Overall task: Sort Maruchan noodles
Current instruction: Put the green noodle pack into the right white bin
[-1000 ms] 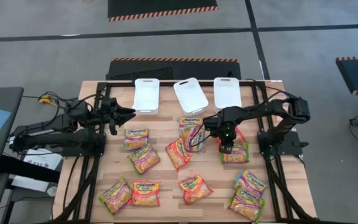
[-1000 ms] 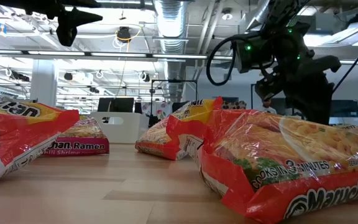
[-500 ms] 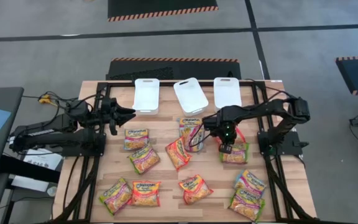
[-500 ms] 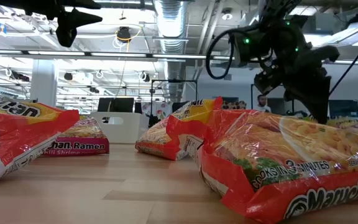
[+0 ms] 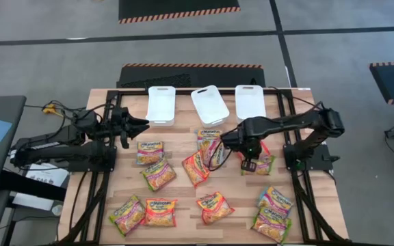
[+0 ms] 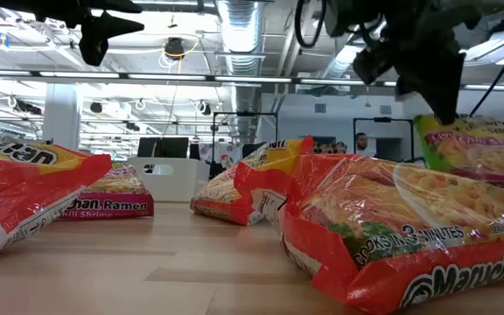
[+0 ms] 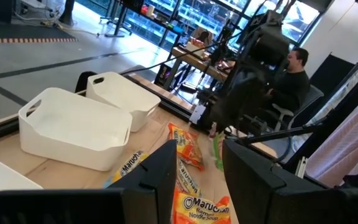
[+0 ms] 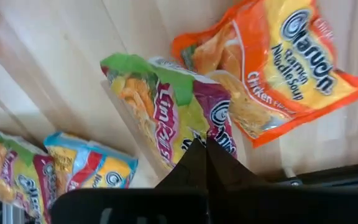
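Maruchan noodles (image 5: 204, 186) lie scattered on the table (image 5: 176, 225) short of the three white bins (image 5: 208, 104); one green-pink packet (image 8: 179, 112) hangs pinched at its edge in the clamped right gripper (image 8: 205, 149), just off the boards beside an orange packet (image 8: 278, 68). Pick made, carry pending: calls for a lift toward the bins. Left gripper (image 7: 194, 174) waits near the leftmost bin, jaws parted, holding nothing.

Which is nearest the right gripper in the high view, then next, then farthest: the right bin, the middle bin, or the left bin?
From the right gripper, shut on a green-topped packet:
1. Right bin, straight up the table's far edge.
2. Middle bin, tilted, centre.
3. Left bin, by the waiting left gripper.
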`<move>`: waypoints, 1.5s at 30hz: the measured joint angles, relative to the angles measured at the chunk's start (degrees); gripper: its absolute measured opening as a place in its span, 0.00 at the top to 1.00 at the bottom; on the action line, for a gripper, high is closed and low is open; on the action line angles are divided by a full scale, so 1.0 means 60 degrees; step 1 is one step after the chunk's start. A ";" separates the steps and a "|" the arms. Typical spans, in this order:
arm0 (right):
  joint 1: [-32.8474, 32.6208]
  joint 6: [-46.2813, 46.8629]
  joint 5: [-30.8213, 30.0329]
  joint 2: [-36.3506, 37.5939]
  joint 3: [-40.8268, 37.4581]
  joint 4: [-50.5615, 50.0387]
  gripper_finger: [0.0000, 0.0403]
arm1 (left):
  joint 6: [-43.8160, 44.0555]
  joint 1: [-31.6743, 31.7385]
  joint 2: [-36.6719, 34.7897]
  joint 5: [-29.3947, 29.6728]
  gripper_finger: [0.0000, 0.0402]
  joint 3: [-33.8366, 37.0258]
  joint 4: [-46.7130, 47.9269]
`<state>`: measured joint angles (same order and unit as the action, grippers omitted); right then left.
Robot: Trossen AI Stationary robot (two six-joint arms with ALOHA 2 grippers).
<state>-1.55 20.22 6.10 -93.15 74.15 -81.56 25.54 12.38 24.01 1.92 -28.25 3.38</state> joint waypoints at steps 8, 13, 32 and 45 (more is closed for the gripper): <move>0.0098 0.0557 -0.1148 -0.0010 0.1436 -0.1030 0.99 | -0.0004 0.0003 -0.0002 0.0052 0.72 0.0000 -0.0015; 0.0573 0.0556 -0.1917 -0.0006 0.2240 -0.1440 0.99 | -0.0007 0.0003 0.0000 0.0215 0.72 0.0000 -0.0040; 0.4318 -0.2445 -0.4136 -0.0010 0.4125 -0.0698 1.00 | -0.0796 0.0003 0.0000 0.1473 0.72 0.0000 -0.0040; 0.7276 -0.6116 -0.4144 -0.0084 0.4186 0.2207 1.00 | -0.1182 0.0003 -0.0002 0.3515 0.72 0.0000 -0.0038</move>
<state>42.11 -16.48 -18.76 -93.65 99.26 -68.31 18.45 12.40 24.00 23.00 -28.25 3.15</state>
